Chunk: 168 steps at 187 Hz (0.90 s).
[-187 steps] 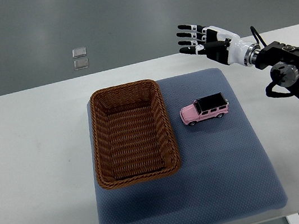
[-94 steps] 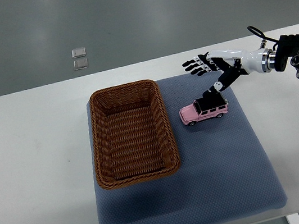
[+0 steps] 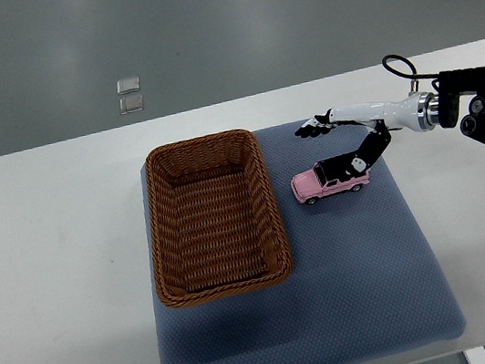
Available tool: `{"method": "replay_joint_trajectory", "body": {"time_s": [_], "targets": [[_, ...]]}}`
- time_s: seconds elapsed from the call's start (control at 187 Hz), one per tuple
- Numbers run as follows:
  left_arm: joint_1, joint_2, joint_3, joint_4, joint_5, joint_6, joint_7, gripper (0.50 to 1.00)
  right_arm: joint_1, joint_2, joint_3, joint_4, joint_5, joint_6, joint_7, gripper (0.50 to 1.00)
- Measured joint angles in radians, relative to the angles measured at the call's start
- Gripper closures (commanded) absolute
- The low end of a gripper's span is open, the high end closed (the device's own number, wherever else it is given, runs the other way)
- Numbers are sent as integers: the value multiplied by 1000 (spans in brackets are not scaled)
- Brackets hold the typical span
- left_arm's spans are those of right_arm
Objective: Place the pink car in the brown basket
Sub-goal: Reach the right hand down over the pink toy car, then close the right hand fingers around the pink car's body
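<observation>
The robot's right hand, black-fingered with a white palm, is coming down from where it hovered high over the far edge of the worktop a second ago. It is now reaching low over the small pink toy car with a black roof, its thumb lying against the car's roof and rear end, its other fingers stretched flat beyond the car. The forearm is flattening out and drawing closer to the padded blue-grey mat.

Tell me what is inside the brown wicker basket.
Nothing shows inside the brown wicker basket: only its woven floor. The pink toy car sits outside on the blue-grey mat, under the right hand.
</observation>
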Motion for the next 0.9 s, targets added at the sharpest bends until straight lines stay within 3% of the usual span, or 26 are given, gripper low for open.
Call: {"method": "replay_joint_trajectory", "body": {"time_s": [0.294, 0.599, 0.898], "targets": [[0, 0, 0, 0, 0, 0, 0, 500, -12, 9, -71, -6, -3, -79, -1, 587], [0, 0, 0, 0, 0, 0, 0, 500, -34, 17, -72, -12, -3, -113, -2, 599], [0, 0, 0, 0, 0, 0, 0, 500, -40, 19, -71, -17, -4, -139, -7, 666]]}}
